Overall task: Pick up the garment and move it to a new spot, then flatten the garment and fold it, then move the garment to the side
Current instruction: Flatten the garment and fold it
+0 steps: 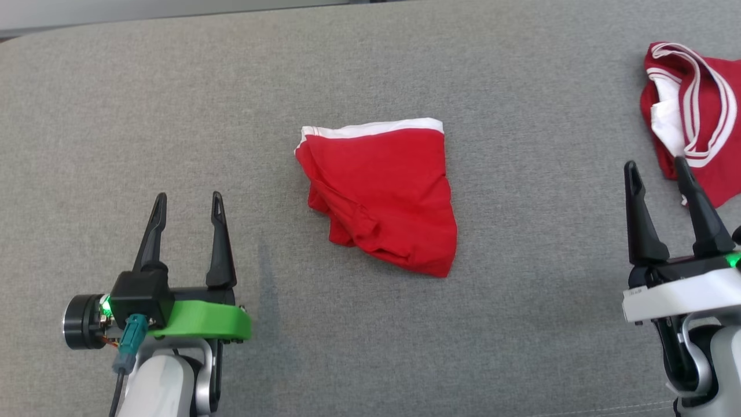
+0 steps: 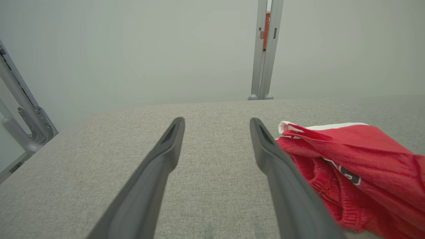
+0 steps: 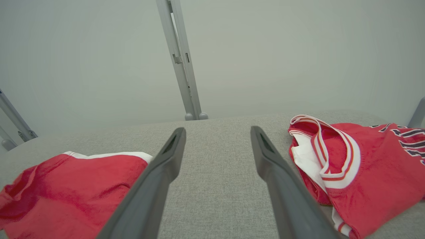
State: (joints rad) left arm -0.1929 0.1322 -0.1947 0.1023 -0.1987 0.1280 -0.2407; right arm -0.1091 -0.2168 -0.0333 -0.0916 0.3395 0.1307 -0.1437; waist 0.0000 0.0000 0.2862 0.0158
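The red shorts [image 1: 379,191] lie near the middle of the grey cloth-covered table [image 1: 173,87]. They are loosely doubled over, with the white waistband [image 1: 376,128] along their far edge and rumpled folds bunched at their left and near edges. A red jersey [image 1: 703,98] with white-striped trim lies crumpled by the table's far right edge, well apart from the shorts.

The left gripper [image 1: 189,197] hovers over the near left part of the table with its fingers spread and nothing between them. In its wrist view the shorts [image 2: 365,156] sit just beside its right finger. The right gripper [image 1: 655,164] is near the right edge, also spread wide and empty, with one fingertip overlapping the jersey's near hem in the head view. Whether it touches the cloth I cannot tell.

The shorts look like thin, light knit. They should be limp and easy to lift, and likely to sag and unfold when raised by a single point. The waistband looks the firmest place to pinch, one corner for each gripper, so the cloth hangs flat. The bunched left edge would probably catch several layers at once. On this textured table cover the fabric should drag rather than slide.
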